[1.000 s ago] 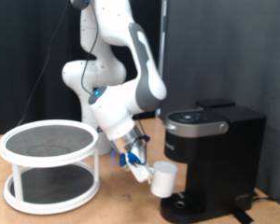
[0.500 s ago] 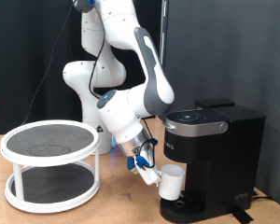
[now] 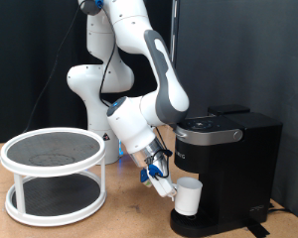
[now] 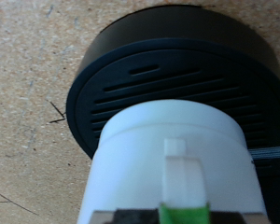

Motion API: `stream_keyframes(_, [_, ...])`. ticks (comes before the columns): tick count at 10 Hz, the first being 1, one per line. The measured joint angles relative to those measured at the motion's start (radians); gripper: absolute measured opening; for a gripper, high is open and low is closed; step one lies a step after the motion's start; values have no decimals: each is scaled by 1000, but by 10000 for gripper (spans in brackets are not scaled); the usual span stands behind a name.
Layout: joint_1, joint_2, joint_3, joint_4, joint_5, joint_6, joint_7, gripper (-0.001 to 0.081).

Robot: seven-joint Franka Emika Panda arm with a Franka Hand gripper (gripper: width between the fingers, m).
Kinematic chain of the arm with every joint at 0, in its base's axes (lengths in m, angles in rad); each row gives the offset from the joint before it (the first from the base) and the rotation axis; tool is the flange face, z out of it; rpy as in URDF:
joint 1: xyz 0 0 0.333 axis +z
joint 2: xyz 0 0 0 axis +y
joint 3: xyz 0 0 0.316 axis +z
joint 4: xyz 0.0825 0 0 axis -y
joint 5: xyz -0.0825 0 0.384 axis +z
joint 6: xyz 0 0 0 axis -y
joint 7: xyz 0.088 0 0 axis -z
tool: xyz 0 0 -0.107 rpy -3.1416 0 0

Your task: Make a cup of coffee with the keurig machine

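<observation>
At the left of the exterior view a round white two-tier stand [image 3: 53, 177] with dark mesh shelves is seen on the wooden table [image 3: 129, 213], well apart from the work. Toward the centre, the white arm [image 3: 139, 109] is bent down and to the right, and its gripper [image 3: 165, 184] is placed low, just left of the machine's base. The cup [image 3: 188, 196] is held at the gripper's tip, pinched by its handle as far as can be judged: in the wrist view the handle [image 4: 181, 173] is seen running straight toward the camera, though the fingertips themselves are mostly cut off at the frame's lower edge.

At the right of the exterior view the keurig machine [image 3: 228, 164] is seen, lid down, with its brew head overhanging the round drip base [image 3: 204, 222]. The cup is positioned upright, its long axis vertical, under the brew head and over the left part of the drip base; in the wrist view the slotted black base [image 4: 168, 79] is seen beyond the cup, not yet centred beneath it. Whether the cup is touching the base cannot be told. Room is tight to the right, where the machine's body stands, and above, under the head; open space is left on the side of the gripper and toward the exterior camera.
</observation>
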Motion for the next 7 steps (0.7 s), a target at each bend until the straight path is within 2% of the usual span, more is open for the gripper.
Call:
stream_keyframes(4, [0, 2, 2, 2, 12, 12, -8, 7])
stream_keyframes(5, [0, 2, 2, 2, 11, 12, -8, 114])
stream_keyframes(6, [-1, 2, 1, 2, 2, 10, -5, 290])
stream_keyframes(7, [-1, 2, -1, 2, -9, 7, 1, 290])
